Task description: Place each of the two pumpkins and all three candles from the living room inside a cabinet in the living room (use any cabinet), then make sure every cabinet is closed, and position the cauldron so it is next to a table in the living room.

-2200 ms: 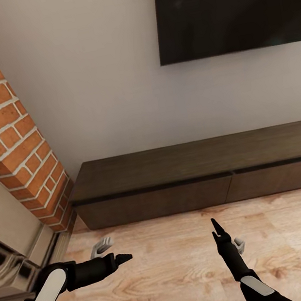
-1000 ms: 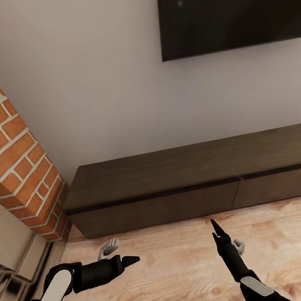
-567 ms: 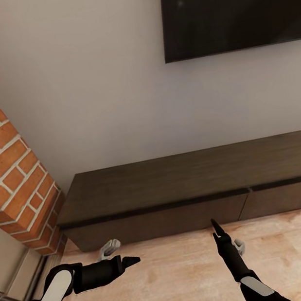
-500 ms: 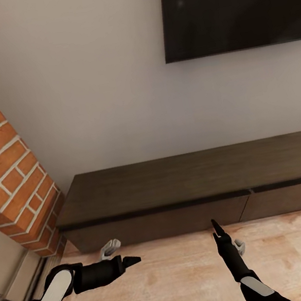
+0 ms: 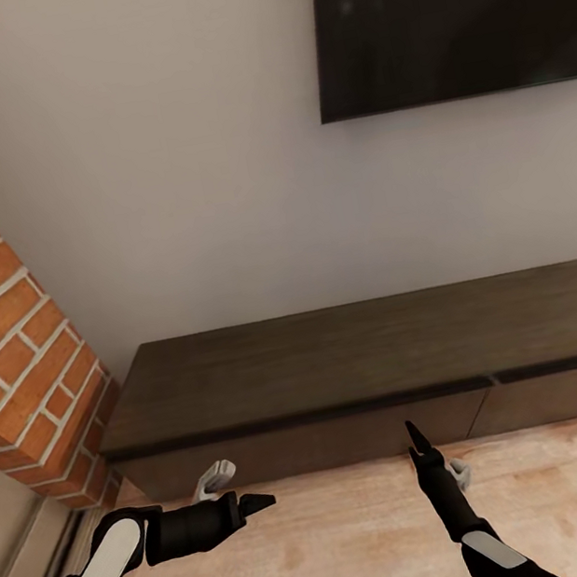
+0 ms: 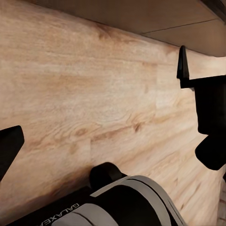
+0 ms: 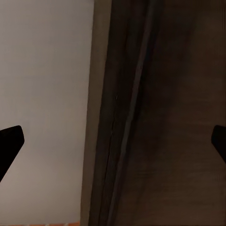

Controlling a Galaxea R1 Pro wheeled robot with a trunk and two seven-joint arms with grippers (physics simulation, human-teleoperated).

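The long dark-brown cabinet [image 5: 367, 360] runs along the wall ahead, its flat top bare and both plain fronts closed. My left gripper [image 5: 237, 489] hovers open over the wooden floor just before the cabinet's left end, pointing right. My right gripper [image 5: 436, 454] points up at the cabinet's front, open and holding nothing. The right wrist view looks closely at the cabinet [image 7: 165, 117] edge with both fingertips wide apart. The right gripper's finger [image 6: 205, 108] shows in the left wrist view. Pumpkins, candles, cauldron and table are out of view.
A red brick fireplace column [image 5: 16, 355] stands at the left, close to the cabinet's end. A black TV [image 5: 447, 5] hangs on the white wall above. Light wooden floor [image 5: 352, 542] lies between me and the cabinet.
The whole view has shifted: the cabinet sits lower and nearer, and the brick column has slid left, so the camera moved. Both arms hold the same pose and both grippers stay open.
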